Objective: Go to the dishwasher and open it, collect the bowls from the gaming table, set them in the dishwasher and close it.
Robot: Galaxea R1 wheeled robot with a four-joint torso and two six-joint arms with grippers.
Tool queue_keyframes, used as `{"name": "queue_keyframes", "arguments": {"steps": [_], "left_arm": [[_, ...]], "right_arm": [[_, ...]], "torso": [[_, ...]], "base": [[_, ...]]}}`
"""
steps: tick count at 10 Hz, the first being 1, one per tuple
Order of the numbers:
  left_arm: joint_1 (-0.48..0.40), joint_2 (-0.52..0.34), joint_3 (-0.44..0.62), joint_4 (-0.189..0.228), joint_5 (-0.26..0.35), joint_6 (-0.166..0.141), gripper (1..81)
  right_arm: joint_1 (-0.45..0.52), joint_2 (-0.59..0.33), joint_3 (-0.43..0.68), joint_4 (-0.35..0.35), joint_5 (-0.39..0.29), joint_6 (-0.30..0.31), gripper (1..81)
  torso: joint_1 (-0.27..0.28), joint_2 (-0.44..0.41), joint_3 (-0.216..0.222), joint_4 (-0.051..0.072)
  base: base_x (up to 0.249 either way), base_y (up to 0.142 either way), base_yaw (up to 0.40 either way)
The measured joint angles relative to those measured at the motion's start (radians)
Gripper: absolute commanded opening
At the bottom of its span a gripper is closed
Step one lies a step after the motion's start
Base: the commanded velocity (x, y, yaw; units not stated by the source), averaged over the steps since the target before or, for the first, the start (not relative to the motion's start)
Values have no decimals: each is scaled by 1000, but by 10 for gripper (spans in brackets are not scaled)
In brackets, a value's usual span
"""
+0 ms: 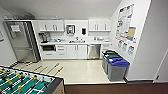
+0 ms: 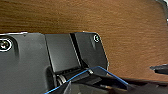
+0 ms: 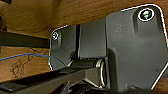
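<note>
The dishwasher (image 1: 93, 51), shut beneath the tabletop (image 1: 75, 43) across the kitchenette: approach step, handle pull next; end effector states cannot be told.

Brushed-steel dishwasher (image 1: 93, 51), door shut, under the counter, right of white cabinets

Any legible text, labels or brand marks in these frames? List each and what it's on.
None legible.
Large wall poster beside the counter: printing too blurred to read.
Small sheets below it: blurred.
Paper on the steel refrigerator door: blurred.
Brushed-steel dishwasher: no readable mark.
</note>
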Motion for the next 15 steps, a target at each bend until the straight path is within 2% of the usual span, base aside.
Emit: {"name": "queue_keyframes", "arguments": {"steps": [15], "left_arm": [[0, 0, 0, 0, 1, 0, 811]], "right_arm": [[0, 0, -4, 0, 10, 0, 811]], "torso": [[0, 0, 0, 0]], "base": [[160, 0, 0]]}}
